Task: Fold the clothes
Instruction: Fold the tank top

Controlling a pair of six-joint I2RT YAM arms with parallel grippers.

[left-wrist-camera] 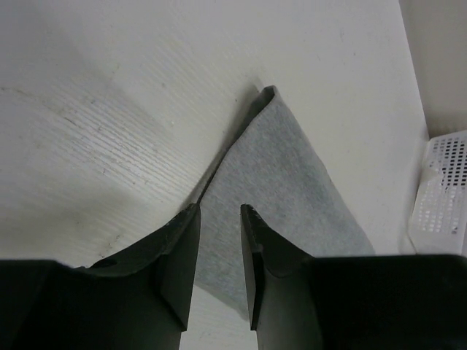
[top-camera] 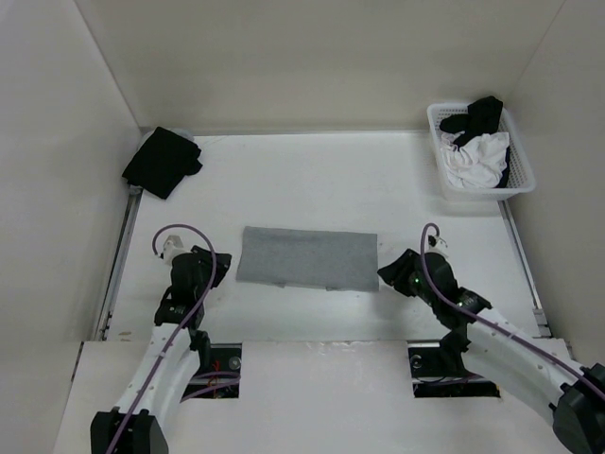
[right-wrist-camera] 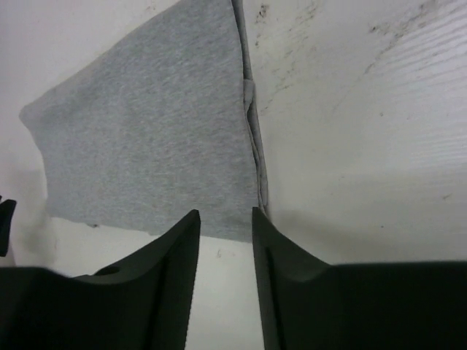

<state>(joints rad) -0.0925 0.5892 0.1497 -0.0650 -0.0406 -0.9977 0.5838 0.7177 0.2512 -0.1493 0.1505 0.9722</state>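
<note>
The clothes [top-camera: 307, 258] are one light grey garment, lying flat as a folded rectangle in the middle of the white table [top-camera: 312, 180]. My left gripper [top-camera: 223, 269] stands open at the garment's left end. In the left wrist view the grey fabric [left-wrist-camera: 284, 175] shows through the gap of the left gripper [left-wrist-camera: 220, 211], and nothing is pinched. My right gripper [top-camera: 386, 274] stands open at the garment's right end. In the right wrist view the right gripper [right-wrist-camera: 225, 215] sits just short of the cloth's near edge [right-wrist-camera: 146, 138], its fingers apart and empty.
A black cloth bundle [top-camera: 161, 161] lies at the back left corner. A white basket [top-camera: 482, 195] at the back right holds a white garment [top-camera: 477, 161] and a black one [top-camera: 477, 118]; its mesh wall [left-wrist-camera: 441, 197] shows in the left wrist view. Walls enclose the table.
</note>
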